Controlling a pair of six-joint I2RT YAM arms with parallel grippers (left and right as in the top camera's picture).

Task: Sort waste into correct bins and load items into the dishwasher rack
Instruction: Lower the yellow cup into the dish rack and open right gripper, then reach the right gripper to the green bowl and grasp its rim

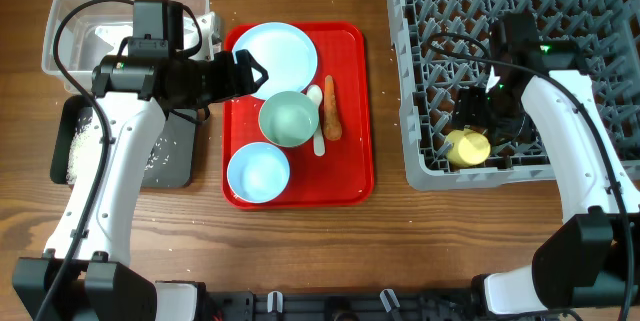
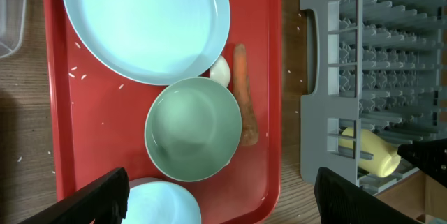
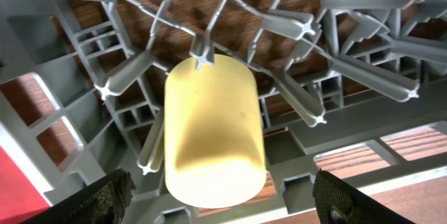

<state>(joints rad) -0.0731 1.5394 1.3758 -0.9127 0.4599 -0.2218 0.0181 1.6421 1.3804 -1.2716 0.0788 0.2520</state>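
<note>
In the overhead view the clear tub (image 1: 62,9) and the black tub (image 1: 185,161) are partly covered by the left arm (image 1: 122,166), and the white specks (image 1: 80,146) in the latter are too small to be identified. The dishwasher rack (image 1: 420,81) is cut off by the top and right edges. In the left wrist view the plate (image 2: 140,21) is cut by the top edge, the lower blue bowl (image 2: 164,206) by the bottom edge, and the white spoon (image 2: 219,71) is hidden by the green bowl (image 2: 192,130) save one end.

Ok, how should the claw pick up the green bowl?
Pinch the green bowl by its rim from above, one finger inside, on the side away from the carrot: it sits upright and open, with bare red tray there, while spoon and carrot crowd the other side.
</note>
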